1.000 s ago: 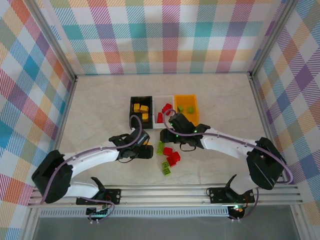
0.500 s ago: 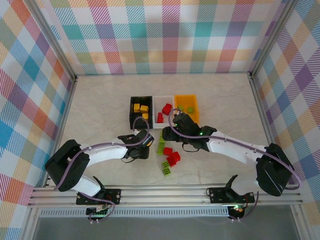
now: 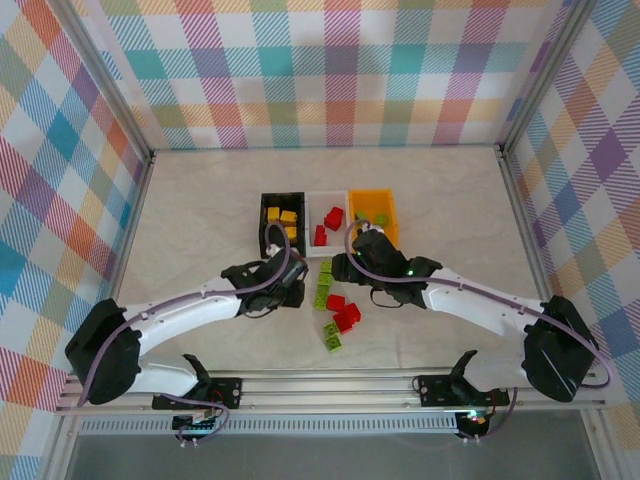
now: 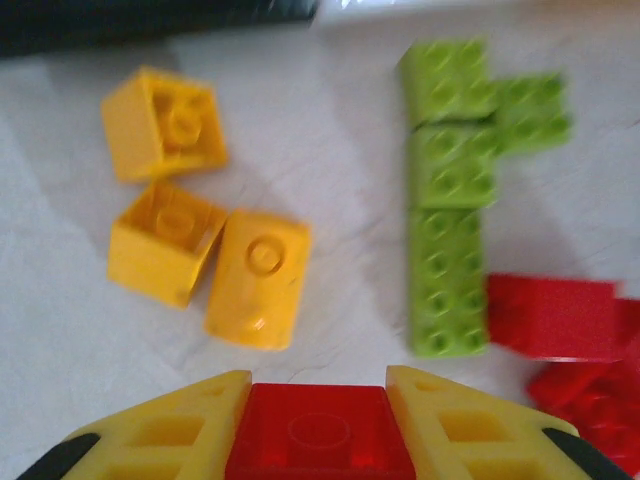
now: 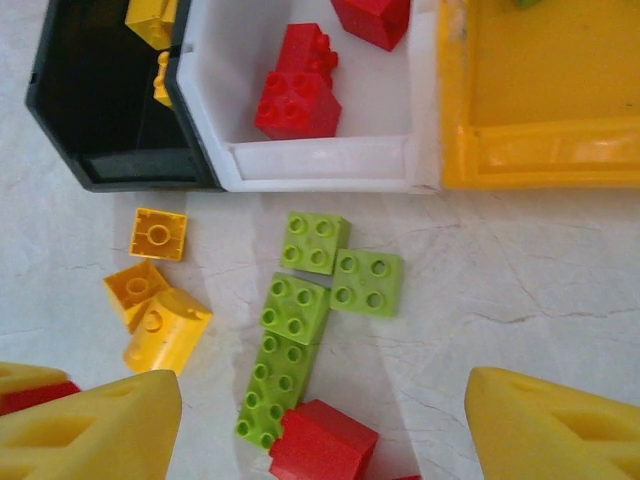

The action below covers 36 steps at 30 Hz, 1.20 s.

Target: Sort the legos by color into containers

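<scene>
The left gripper is closed narrow on a red lego, which sits squarely between its two yellow fingers with its single stud facing up; it is clear of the bench. Ahead of this gripper and to its left, three yellow legos lie loose and close together, two of them touching. Ahead and to its right, the green legos form a straight row with one more brick joined at the far side. Loose red legos lie just right of that row, at its near end. The dark edge of the black bin lies farthest ahead. The right gripper stands wide open over the bench with nothing between its fingers. Beneath the gap lie the near end of the green row and one red brick touching it. Directly ahead of this gripper sits the white bin, which holds red bricks. The black bin touches the white bin's left side and has yellow bricks in it. The orange-yellow bin is against the white bin's right side. At the right gripper's near left, the tip of the left gripper shows with the red lego in it.
</scene>
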### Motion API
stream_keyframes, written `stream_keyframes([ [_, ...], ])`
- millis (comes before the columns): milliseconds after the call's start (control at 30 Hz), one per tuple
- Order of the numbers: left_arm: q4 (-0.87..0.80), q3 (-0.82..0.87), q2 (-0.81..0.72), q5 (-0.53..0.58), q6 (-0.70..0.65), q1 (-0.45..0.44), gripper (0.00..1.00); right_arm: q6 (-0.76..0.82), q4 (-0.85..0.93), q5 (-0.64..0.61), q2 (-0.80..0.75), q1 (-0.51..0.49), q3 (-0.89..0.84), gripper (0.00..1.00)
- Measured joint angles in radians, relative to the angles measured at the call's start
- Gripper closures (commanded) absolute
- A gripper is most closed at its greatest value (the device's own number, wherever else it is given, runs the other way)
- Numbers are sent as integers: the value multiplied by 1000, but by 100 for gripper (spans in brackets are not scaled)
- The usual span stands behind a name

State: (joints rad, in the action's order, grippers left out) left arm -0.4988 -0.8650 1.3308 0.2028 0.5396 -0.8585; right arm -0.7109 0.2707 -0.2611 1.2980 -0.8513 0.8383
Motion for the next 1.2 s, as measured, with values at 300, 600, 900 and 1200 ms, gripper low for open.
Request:
stream_keyframes([
  [300,18,-440,361,-12,-79,101,66,-48,39,-36,-93,6,-92,24],
  [600,-36,-735,647,-16,-112,151,39,-81,84,-34,-171,6,-180,23],
  [900,-61,-809,641,-64,-116,148,0,-85,85,35,-137,6,-192,25],
  [1200,32,-486,153,-117,-84,103,0,-55,45,120,2,-36,-190,31],
])
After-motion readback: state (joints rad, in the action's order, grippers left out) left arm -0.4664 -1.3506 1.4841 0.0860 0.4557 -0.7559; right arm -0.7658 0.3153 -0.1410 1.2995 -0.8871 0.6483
